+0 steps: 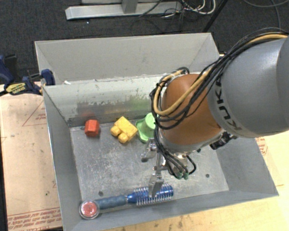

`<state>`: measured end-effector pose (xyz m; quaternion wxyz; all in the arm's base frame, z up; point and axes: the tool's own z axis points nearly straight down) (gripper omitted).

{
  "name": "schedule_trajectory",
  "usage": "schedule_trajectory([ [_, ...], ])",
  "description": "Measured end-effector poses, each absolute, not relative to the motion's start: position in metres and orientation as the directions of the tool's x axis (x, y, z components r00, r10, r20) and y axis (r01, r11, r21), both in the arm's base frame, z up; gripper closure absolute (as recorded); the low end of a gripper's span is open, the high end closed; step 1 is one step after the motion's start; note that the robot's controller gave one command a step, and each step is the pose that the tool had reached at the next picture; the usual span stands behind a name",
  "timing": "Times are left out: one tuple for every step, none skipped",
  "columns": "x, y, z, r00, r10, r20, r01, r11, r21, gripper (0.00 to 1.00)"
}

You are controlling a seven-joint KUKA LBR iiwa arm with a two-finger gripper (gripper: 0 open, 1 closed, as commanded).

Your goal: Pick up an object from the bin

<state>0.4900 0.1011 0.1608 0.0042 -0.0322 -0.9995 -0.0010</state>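
Where the arm [254, 91] reaches in from the right, the hand [155, 183] is seen lowered beneath the orange wrist cover [187, 111], close to the near wall of the grey metal bin [106, 164] and a little right of its middle. Whether the hand is spread or pressed together cannot be told, as it is viewed from above and its lower end is mixed with the dark cables [177, 167] hanging beside it. The lower end of the hand is placed directly over the bristle head of a blue brush [142, 197], which is the nearest thing to it; whether the two are touching cannot be told.

The brush is laid flat along the near edge of the bin floor, its bristle head to the right and its handle running left. The handle is ended by a round reddish cap [89, 209] in the near left corner.

Farther off, by the far wall, three small things are set in a row. A light green thing [146, 128] is partly covered by the orange wrist cover. A yellow block [124, 128] lies just beside it on the left. A red cube [91, 127] is found left of that, apart from it. All three are well apart from the brush, with bare scuffed floor between them.
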Motion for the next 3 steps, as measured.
schedule_trajectory([
  [0.484,0.127,0.076,-0.942,0.335,-0.006,0.335,0.942,0.004,0.0],
  [0.486,0.128,0.078,-0.941,0.337,-0.012,0.337,0.941,0.01,1.0],
  [0.489,0.138,0.219,-0.925,0.379,-0.005,0.379,0.925,0.005,1.0],
])
